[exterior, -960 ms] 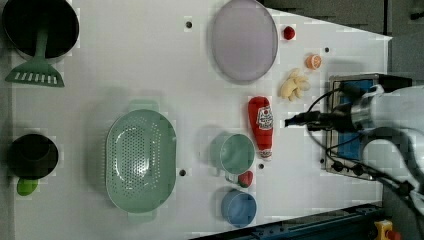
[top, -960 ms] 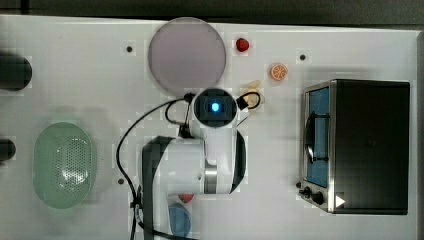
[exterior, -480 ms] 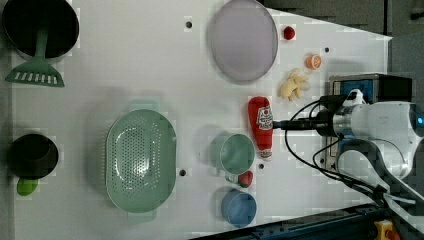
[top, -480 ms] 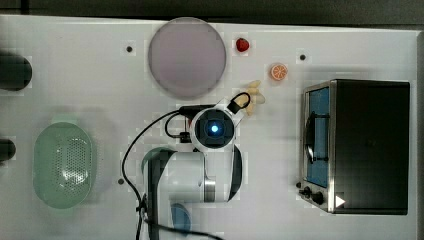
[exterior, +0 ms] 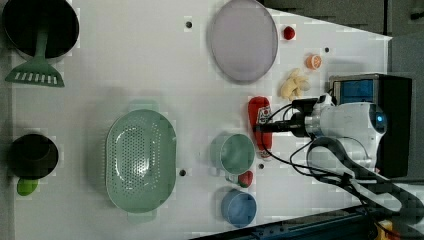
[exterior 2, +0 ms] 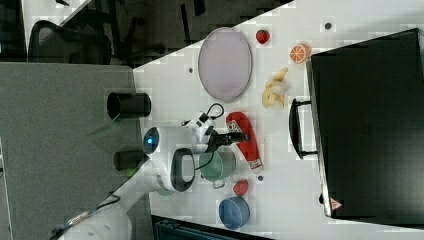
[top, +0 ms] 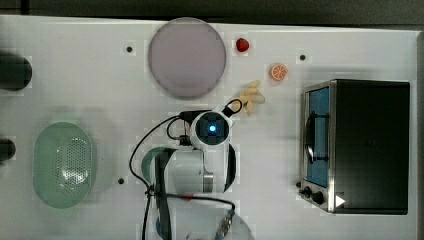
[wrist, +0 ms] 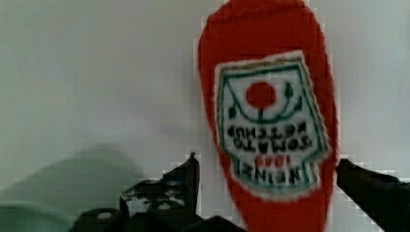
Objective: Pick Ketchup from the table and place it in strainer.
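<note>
The Ketchup, a red squeeze bottle with a white label, lies flat on the white table beside a teal cup. My gripper hangs over the bottle's middle, open. In the wrist view the Ketchup lies between the two dark fingers, one on each side of its label, and neither touches it. The right view has the gripper over the Ketchup too. The strainer, a pale mint-green perforated oval basket, stands at the left view's left of the cup, with nothing in it. It is at the top view's left as the strainer.
A grey-lilac plate lies beyond the bottle. A black toaster oven fills the top view's right. A blue cup and a small red lump sit near the teal cup. Pale fruit pieces, an orange slice and a strawberry lie nearby.
The arm has come down, bringing the gripper from high above the Ketchup to low over it. The jaws have stayed open. Nothing on the table has moved.
</note>
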You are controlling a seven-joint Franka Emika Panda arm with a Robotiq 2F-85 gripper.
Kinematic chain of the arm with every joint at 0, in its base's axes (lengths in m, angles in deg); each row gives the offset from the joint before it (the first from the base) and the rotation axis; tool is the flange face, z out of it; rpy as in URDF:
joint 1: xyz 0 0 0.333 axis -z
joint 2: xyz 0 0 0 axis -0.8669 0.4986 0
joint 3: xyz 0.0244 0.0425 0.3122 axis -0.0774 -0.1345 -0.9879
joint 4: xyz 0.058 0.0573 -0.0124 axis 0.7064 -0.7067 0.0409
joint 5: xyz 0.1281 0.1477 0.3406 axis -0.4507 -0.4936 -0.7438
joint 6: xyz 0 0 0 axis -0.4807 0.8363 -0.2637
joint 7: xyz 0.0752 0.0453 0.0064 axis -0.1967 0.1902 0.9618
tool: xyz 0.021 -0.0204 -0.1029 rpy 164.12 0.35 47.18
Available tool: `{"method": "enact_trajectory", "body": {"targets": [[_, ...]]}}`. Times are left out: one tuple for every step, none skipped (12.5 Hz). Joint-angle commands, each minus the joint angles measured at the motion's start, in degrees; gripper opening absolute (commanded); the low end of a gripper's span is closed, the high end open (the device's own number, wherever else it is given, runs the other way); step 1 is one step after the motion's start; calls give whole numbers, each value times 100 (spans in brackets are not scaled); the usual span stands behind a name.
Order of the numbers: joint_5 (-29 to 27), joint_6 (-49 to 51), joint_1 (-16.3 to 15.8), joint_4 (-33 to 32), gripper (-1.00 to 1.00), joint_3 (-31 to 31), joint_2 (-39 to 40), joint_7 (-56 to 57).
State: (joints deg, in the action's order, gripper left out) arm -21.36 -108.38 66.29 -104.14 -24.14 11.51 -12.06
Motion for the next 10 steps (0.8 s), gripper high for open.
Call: {"method": "enact_trajectory", "body": {"targets": [[-7, -331, -2, 48, 100, 32, 195, 386], [-7, -429, -2, 44, 93, 32, 261, 384], [-7, -517, -3, 50, 70, 34, 271, 383], [-7, -546, -3, 50, 44, 35, 259, 382], [-8, -544, -6, 54, 25, 28, 201, 366], [-9, -524, -5, 46, 25, 31, 126, 331], [-12, -516, -3, 55, 25, 32, 8, 266], [-14, -502, -1, 60, 25, 33, -174, 183], [-14, -480, -4, 68, 25, 31, -411, 44], [-13, -343, -16, 83, 25, 13, -685, -137]]}}
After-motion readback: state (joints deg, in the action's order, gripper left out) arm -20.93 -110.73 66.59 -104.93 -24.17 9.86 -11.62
